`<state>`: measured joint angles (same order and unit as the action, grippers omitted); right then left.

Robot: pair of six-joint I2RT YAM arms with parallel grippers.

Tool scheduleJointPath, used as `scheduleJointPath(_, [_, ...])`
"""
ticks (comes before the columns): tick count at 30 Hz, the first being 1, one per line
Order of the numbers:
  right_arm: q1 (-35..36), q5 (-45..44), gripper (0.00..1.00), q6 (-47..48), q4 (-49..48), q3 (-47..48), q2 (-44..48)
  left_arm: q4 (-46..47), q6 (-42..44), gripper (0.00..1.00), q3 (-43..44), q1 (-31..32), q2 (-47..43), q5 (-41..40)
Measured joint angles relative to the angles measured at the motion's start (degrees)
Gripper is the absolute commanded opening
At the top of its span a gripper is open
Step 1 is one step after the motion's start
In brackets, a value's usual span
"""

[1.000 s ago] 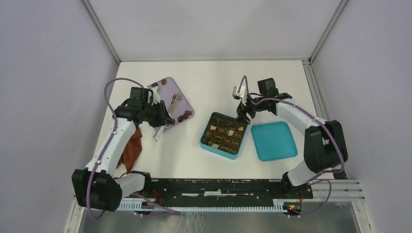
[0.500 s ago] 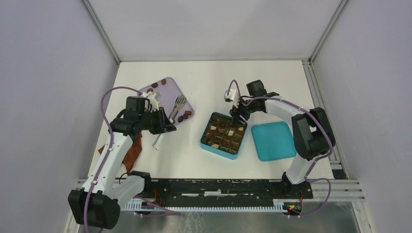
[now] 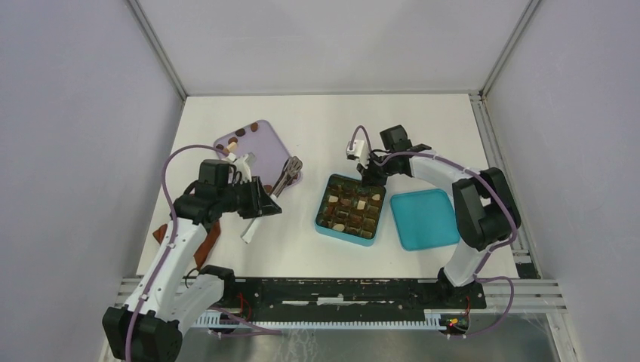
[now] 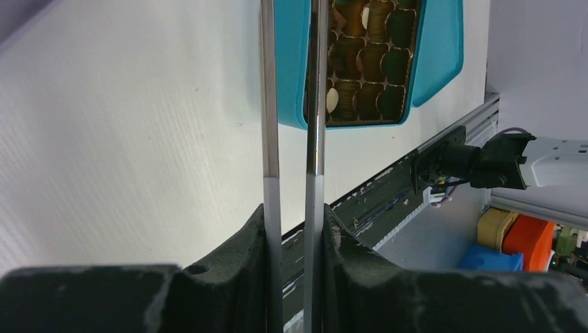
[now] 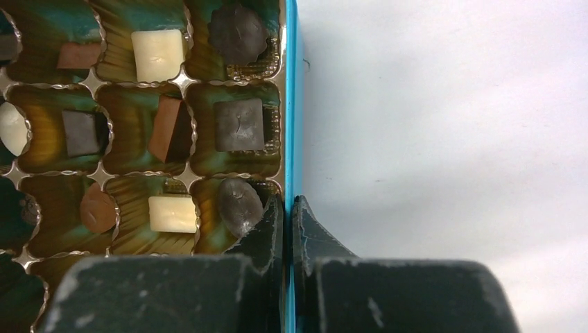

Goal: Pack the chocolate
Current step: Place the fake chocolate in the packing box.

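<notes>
Most of the chocolate [image 5: 238,125] lay in the cells of the box [image 5: 290,104]. In the right wrist view a dark square piece lay flat beside the box wall. Next to it, deeper in the box, a tan piece [image 5: 166,128] stood tilted on its edge. A cream block [image 5: 172,213] lay flat, with its long axis pointing across to the wall. Two dark rounded pieces [image 5: 238,31] sat against the same wall. A few more pieces [image 3: 240,133] lay on the tray [image 3: 264,143], left of the box, at its side farthest from the box.

The right gripper [image 5: 288,208] was pinched closed on the box wall, one finger inside and one outside, at the far side of the box.

The left gripper [image 4: 291,215] was left of the box, near the tray. It was clamped on the tongs [image 4: 315,104], and its fingers [image 4: 253,236] pressed on the two metal strips. The strips ran straight ahead towards the box, and their tips were out of the left wrist view.

The lid [image 3: 424,219] lay just right of the box. A cloth [image 3: 204,237] lay well left of the box.
</notes>
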<state>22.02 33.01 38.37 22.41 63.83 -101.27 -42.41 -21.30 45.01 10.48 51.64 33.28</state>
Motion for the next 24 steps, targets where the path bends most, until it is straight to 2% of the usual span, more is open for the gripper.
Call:
scheduleJointPath(12, [4.8, -8.5, 0.0, 3.1, -5.5, -1.4, 16.0, 3.9, -2.4, 0.02, -0.4, 4.2, -5.5, 5.3])
scheduleJointPath(24, [8.3, -12.6, 0.0, 2.7, -5.6, 1.7, 17.9, 10.4, -6.0, 0.02, -0.4, 10.7, -8.9, 7.7])
